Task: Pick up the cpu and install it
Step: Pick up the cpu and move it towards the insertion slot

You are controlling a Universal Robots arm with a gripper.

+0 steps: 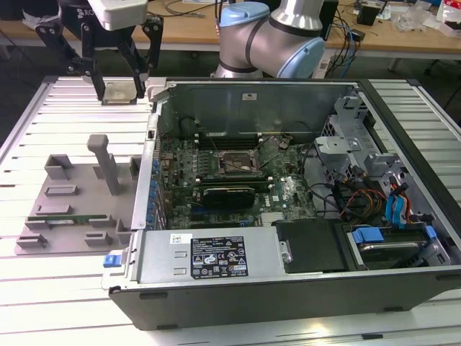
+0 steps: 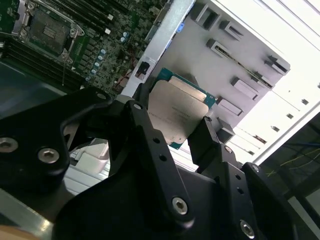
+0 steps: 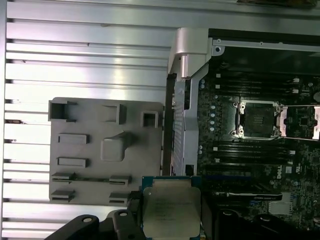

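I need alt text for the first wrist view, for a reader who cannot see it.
The black end effector grips the cpu by two opposite edges. Beneath it lie a slatted metal table, a grey fixture plate and the open computer case with its motherboard socket.

— what's the arm like?
— silver-grey tube, fat rounded joints, with a pale blue cap at ten o'clock on the big joint.
— and the pincer?
— a pale housing up top, then matte black jointed links dotted with small holes, and silver screws in the pivots.
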